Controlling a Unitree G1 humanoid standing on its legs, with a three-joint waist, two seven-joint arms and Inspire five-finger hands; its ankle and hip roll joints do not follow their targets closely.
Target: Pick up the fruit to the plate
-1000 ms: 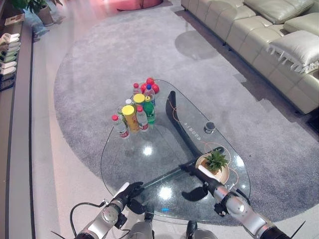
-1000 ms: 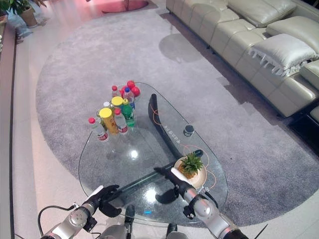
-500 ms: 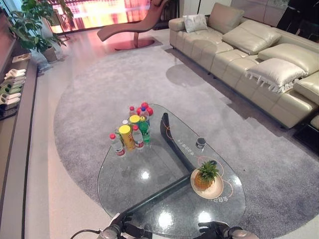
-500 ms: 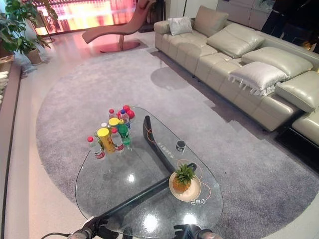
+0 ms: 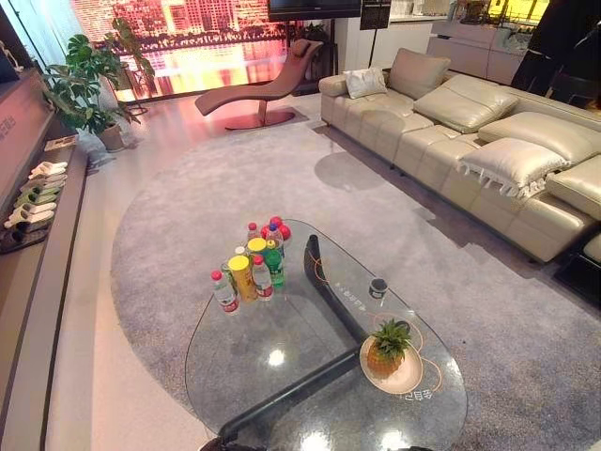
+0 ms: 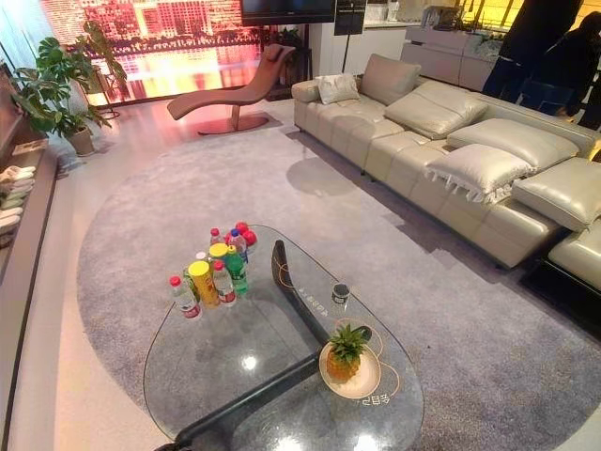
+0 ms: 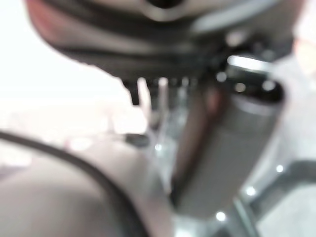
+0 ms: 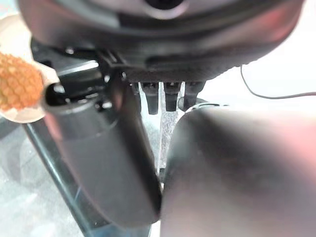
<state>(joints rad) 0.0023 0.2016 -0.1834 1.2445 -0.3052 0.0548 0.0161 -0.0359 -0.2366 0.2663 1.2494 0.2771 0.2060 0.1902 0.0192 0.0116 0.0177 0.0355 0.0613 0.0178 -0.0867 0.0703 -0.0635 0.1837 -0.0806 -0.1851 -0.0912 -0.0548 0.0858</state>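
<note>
A small pineapple [image 5: 388,346] stands upright on a cream plate [image 5: 408,379] at the near right end of the glass table [image 5: 272,376]. Red round fruit [image 5: 279,228] lies behind a cluster of bottles [image 5: 249,268] at the table's far left. In the right wrist view my right hand [image 8: 103,148] hangs open and holds nothing, with the pineapple [image 8: 17,81] and the plate [image 8: 19,116] off to one side, apart from it. My left hand [image 7: 227,148] appears close and blurred in the left wrist view, over the glass.
A small dark cup [image 5: 377,287] stands on the table beyond the plate. A dark curved beam [image 5: 329,291] runs under the glass. A beige sofa [image 5: 470,122] lines the right, a lounge chair [image 5: 263,89] and a potted plant [image 5: 84,94] stand at the back. People [image 6: 535,38] stand far right.
The head camera has tilted up, so more of the room shows. Both arms have dropped out of the eye views; the right hand has drawn back from beside the plate.
</note>
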